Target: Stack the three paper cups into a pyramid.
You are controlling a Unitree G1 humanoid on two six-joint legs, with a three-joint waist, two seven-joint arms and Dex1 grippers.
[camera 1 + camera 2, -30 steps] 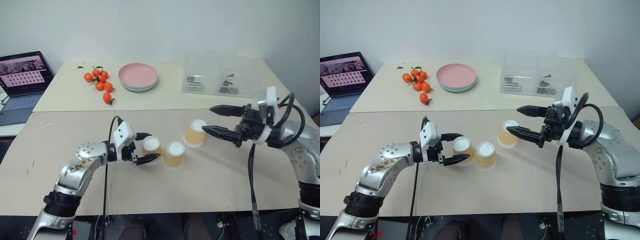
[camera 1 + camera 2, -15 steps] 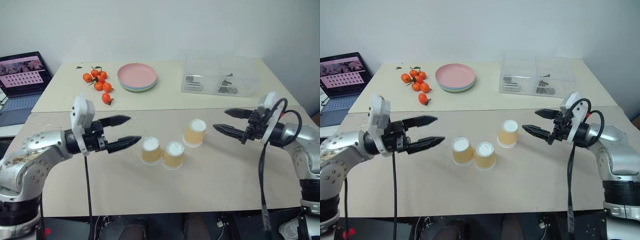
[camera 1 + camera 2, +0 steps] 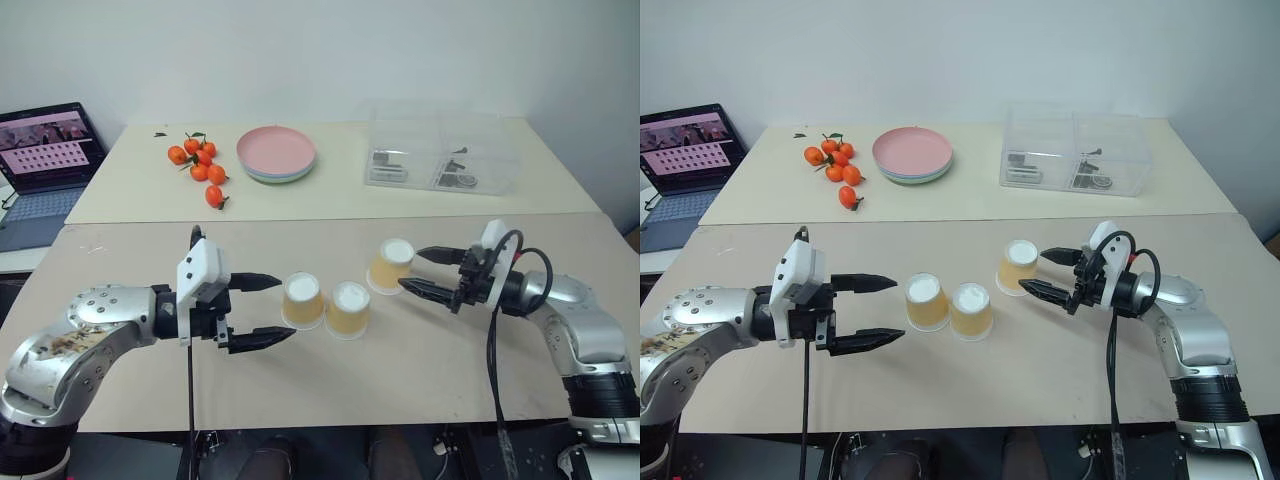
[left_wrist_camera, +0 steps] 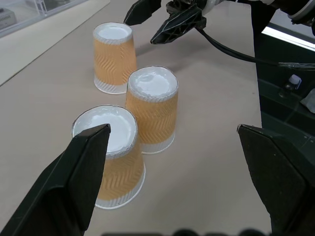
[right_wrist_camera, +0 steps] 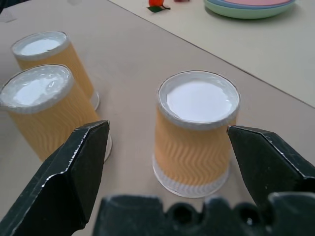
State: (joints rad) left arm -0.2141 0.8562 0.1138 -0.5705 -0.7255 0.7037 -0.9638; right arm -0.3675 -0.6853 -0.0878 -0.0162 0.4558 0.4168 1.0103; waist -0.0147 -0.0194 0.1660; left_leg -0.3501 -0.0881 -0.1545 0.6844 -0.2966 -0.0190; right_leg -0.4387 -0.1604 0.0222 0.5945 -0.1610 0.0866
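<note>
We see three paper cups [image 3: 340,291], yellow-orange with white bases, all upside down on the table. Two stand side by side, touching or nearly so; the third [image 3: 390,266] stands apart, unstacked.

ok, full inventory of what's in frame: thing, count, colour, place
paper cups: 3, yellow-orange with white bases up, upside down on the near table; two side by side, the third apart toward the right gripper
tangerines: a small cluster, orange, far table, left
plates: a small stack, pink on top, far table, middle
clear box: 1, transparent with small dark items inside, far table, right
laptop: 1, screen on, far left
tables: 2, beige, butted together
left gripper: black, open, left of the cup pair, holding nothing
right gripper: black, open, right beside the lone cup, holding nothing
</note>
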